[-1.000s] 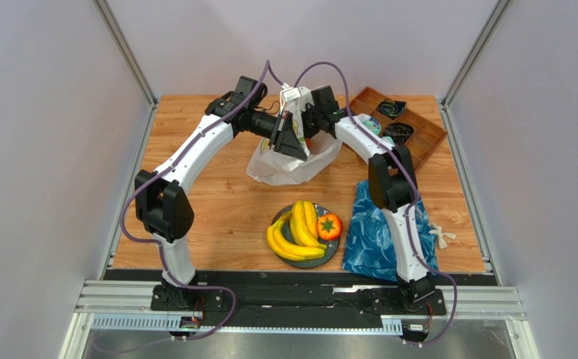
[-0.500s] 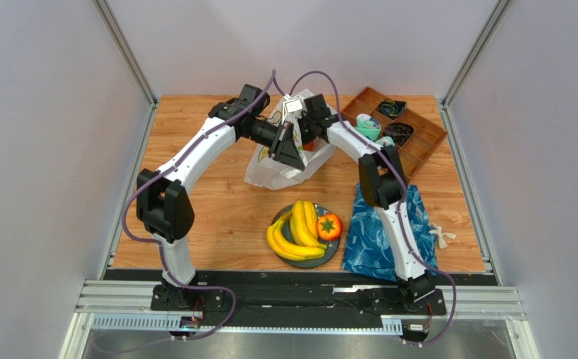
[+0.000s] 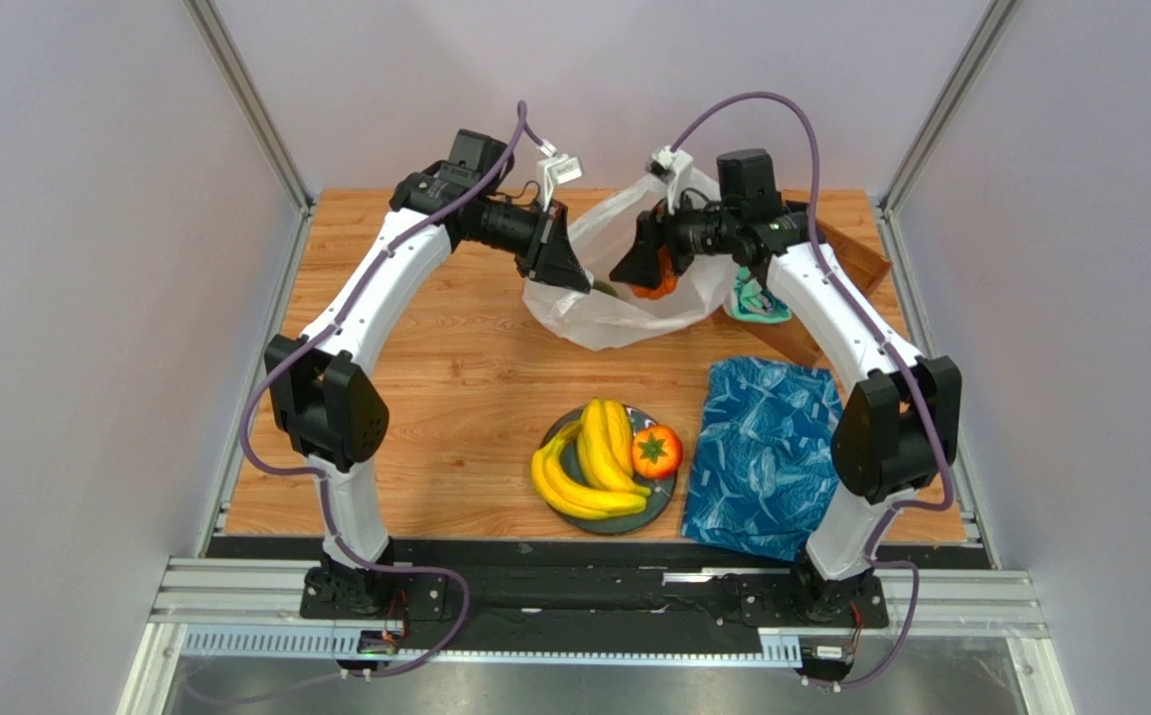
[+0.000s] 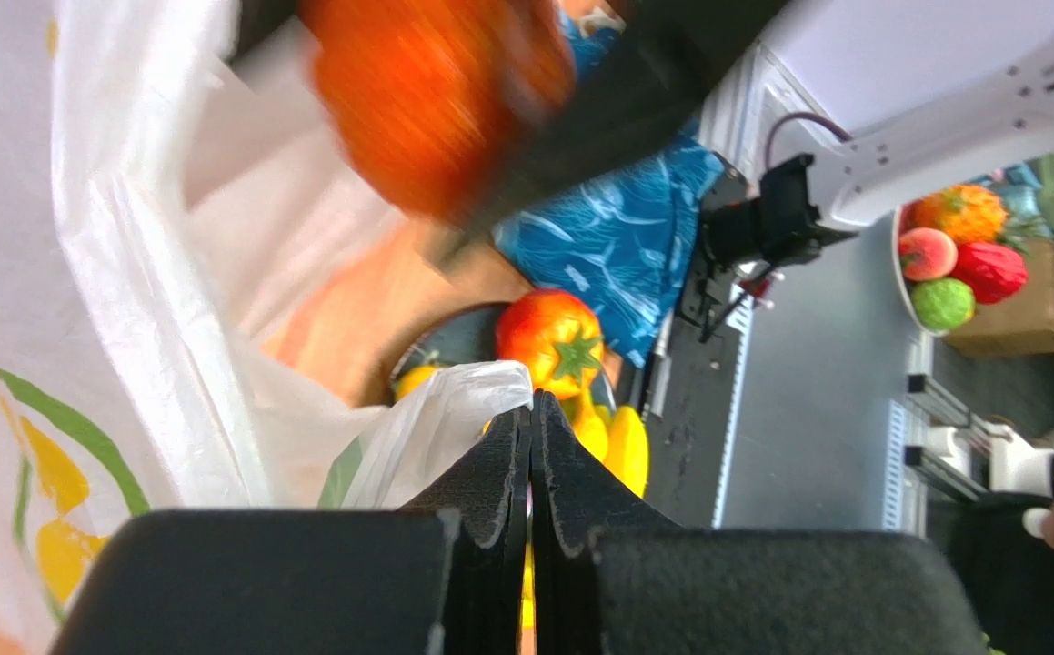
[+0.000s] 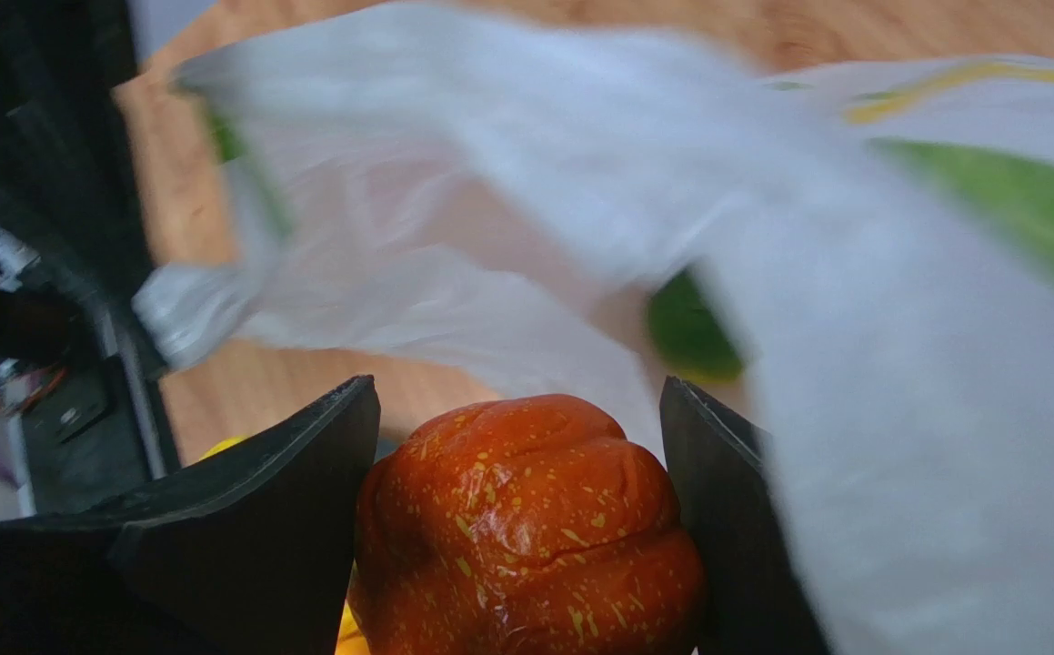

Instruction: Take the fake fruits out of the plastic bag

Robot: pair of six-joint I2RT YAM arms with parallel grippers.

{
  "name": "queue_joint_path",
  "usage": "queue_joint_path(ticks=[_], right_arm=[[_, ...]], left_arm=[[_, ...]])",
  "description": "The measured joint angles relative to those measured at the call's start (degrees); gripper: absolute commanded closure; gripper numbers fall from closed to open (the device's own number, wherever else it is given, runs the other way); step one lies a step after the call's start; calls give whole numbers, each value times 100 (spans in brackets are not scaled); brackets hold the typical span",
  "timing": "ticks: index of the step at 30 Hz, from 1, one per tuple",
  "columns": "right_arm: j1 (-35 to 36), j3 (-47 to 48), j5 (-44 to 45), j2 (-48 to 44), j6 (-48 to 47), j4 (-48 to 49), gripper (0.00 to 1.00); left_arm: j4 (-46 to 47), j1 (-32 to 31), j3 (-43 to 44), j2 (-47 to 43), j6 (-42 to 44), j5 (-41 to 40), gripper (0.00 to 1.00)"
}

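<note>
A: Entry one, left end effector [image 4: 531, 416]. What state is to be recorded?

B: Pressed together. A fold of the plastic bag [image 3: 596, 316] is pinched at the fingertips, so that side of the rim is held raised. The bag's body hangs below and between the two end effectors, and its bottom is set on the surface [image 3: 447, 373].

A: Entry two, right end effector [image 5: 519, 410]?

B: Closed on the orange fruit [image 5: 532, 532], with both fingers laid against its sides. The skin is noted as ridged, with yellow flecks. The fruit is held at the bag's mouth, with white film just behind it and to one side. It is seen only as a blur in the left wrist view.

A: Fruits catalogued outside the bag?

B: Yellow bananas [image 3: 593, 462] and a red-orange fruit [image 3: 657, 452] with a green stem are listed on a dark plate [image 3: 666, 501]. The plate is well apart from both end effectors, toward the arm bases. The round fruit touches the bananas on the right end effector's side.

A: Other items?

B: One blue patterned cloth [image 3: 768, 447] is laid flat just beside the plate, nearer the bases than the right end effector. What else is inside the bag cannot be told.
</note>
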Motion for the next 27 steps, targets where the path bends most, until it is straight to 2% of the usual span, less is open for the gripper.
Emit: queue_joint_path(ticks=[5,8,11,20,27], right_arm=[[339,-579,-999,-243,-905,-719,38],[664,-1080,-1285,-245,-1554,-1340,38],[909,-1416,-1515,-234,-1812,-1615,38],[1556,-911,-1996,382,-3335,-2918,38],[2212,-866,-2194,726,-4232,-3788,35]], left_arm=[[83,55,365,164,-13,-291,100],[133,131,400,229,-26,-435,100],[136,269,400,321,-39,-531,100],[131,457,402,492,-39,-713,100],[129,527,400,492,-55,-673,100]])
